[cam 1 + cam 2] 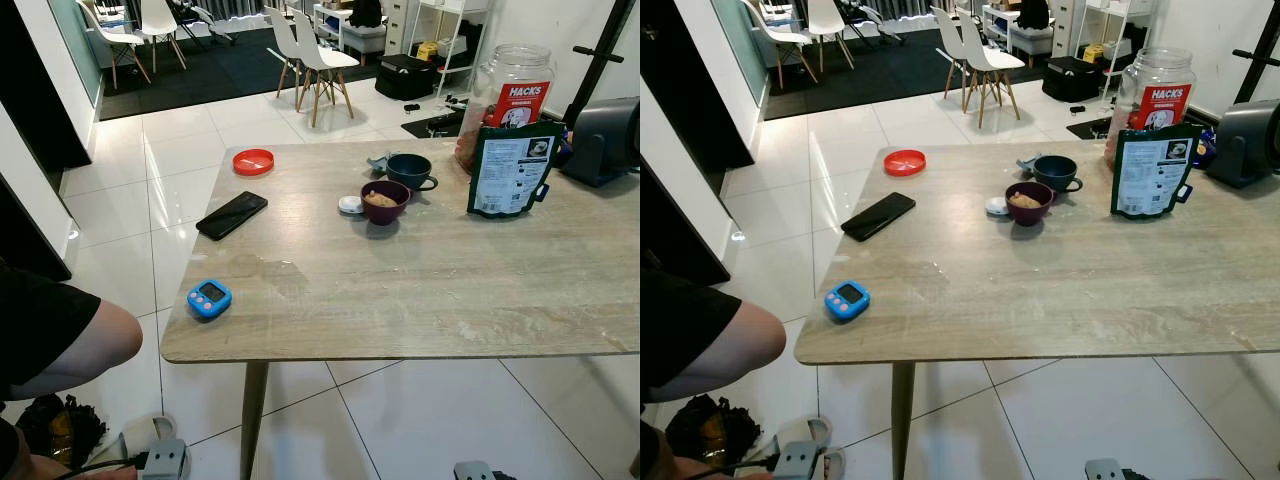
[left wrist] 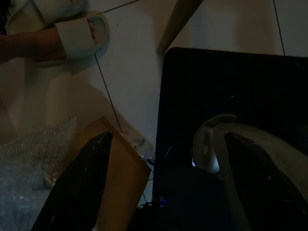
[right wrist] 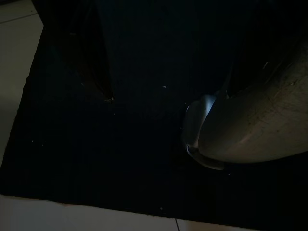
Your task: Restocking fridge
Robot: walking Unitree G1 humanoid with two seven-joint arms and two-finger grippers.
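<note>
Pale wood-grain laminate covers the table [image 1: 420, 290], a flat top on a tapered leg, standing on glossy white floor tiles [image 1: 190, 200]. At the far left a person's knee [image 1: 70, 345] in a black garment edges in beside the table corner. Near that corner lies a small blue timer [image 1: 209, 298] with a grey screen, and further along a black phone [image 1: 231, 214] lies flat and slantwise. Beyond it sits a round red lid [image 1: 253, 161]. Toward the middle a little white cap [image 1: 351, 205] touches a maroon bowl [image 1: 385, 200] holding something tan, and just behind stands a dark teal mug [image 1: 410, 171] with its handle to the right. At the right a dark green pouch [image 1: 511, 172] with a white printed label, too small to read, stands upright just before a clear plastic jar [image 1: 510, 95] whose red label reads "HACKS".

All of these lie well apart from both arms, which hang below the table. The left gripper [image 2: 163, 187] hangs over a black mat [image 2: 231, 86], its two fingers spread apart and empty, near brown cardboard [image 2: 120, 168], bubble wrap and a foot in a white sandal [image 2: 72, 31]. The right gripper [image 3: 163, 72] hangs in deep shade above a black mat; whether its fingers are apart I cannot tell.
</note>
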